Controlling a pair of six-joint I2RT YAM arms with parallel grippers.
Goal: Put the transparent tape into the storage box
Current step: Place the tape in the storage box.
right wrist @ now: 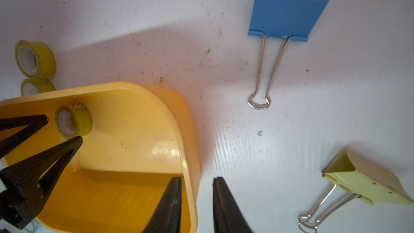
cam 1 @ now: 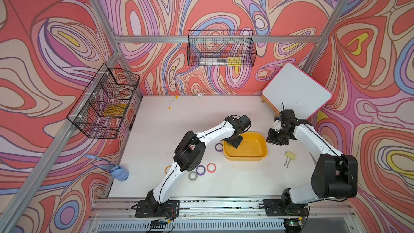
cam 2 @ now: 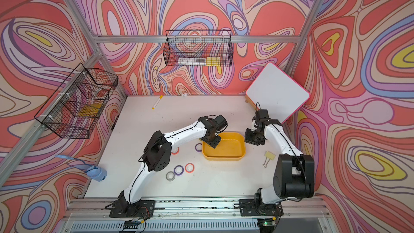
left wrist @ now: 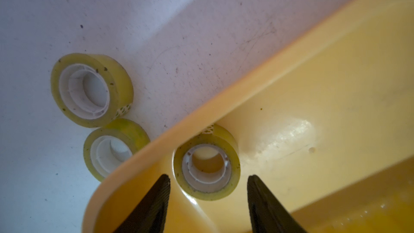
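Note:
The storage box [cam 1: 246, 158] [cam 2: 224, 158] is a shallow yellow-orange tub at mid-table in both top views. One roll of transparent tape [left wrist: 235, 166] [right wrist: 86, 119] lies on its side inside the box, against the wall. My left gripper [left wrist: 208, 175] [cam 1: 233, 143] hangs open just above that roll, its fingers clear of it on both sides. Two more transparent tape rolls [left wrist: 125, 79] [left wrist: 136, 131] lie on the table just outside the box wall [left wrist: 224, 99]. My right gripper [right wrist: 197, 178] [cam 1: 274, 141] hovers above the box's right rim, part open and empty.
Coloured tape rolls [cam 1: 211, 167] [cam 1: 219, 147] lie in front of and left of the box. A blue binder clip [right wrist: 289, 14] and a yellow one [right wrist: 363, 182] [cam 1: 290, 155] lie right of it. Whiteboard [cam 1: 298, 93] back right, marker [cam 1: 173, 101], wire baskets [cam 1: 107, 101] [cam 1: 221, 50] on the walls.

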